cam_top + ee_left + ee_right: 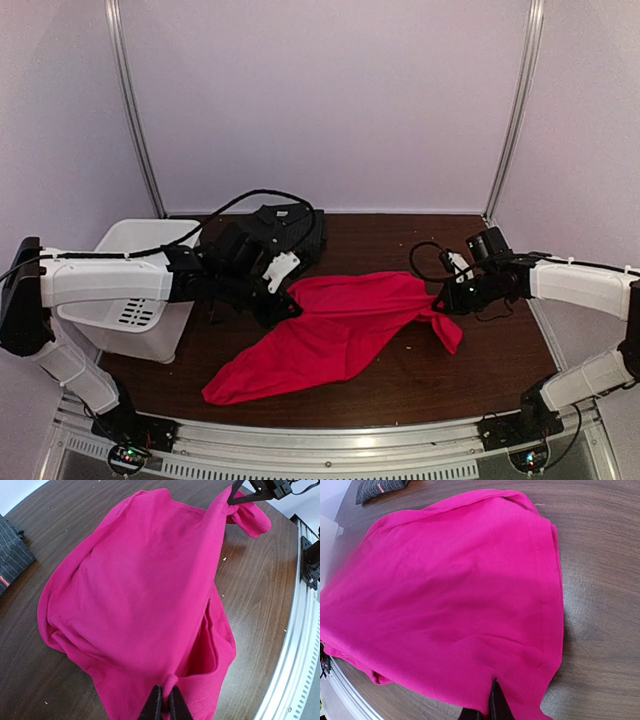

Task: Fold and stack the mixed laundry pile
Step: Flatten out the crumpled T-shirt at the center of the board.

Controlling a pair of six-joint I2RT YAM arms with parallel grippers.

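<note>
- L arm: my left gripper [284, 303] sits left of centre in the top view, jaws pinched tight on one edge of the red T-shirt [340, 330]. The left wrist view confirms it. My fingertips [154, 709] meet at bottom centre w/ a ridge of red fabric squeezed between them.
- R arm: my right gripper [444, 298] sits right of centre in the top view, jaws likewise closed on the opposite end of the same garment. In the right wrist view the fingers are at bottom centre w/ hemmed fabric bunched at them.
- Red T-shirt: centre of the top view, spanning between both grippers. A short flap hangs past the right gripper. The longest part runs toward lower left, its tip lying on the worktop [430, 370]. Fabric is loose and creased, not folded. Whether the mid part clears the worktop: cannot tell.
- Dark pinstriped shirt [296, 228]: upper centre of the top view, folded at the far side of the worktop, partly hidden behind my L arm. It is apart from the red T-shirt and shows at upper left in both wrist views.
- White slotted bin [135, 310]: left side of the top view, at the worktop's left end, beneath my L forearm.
- Metal rail [350, 440]: along the bottom of the frame, w/ both arm bases on it.
</note>
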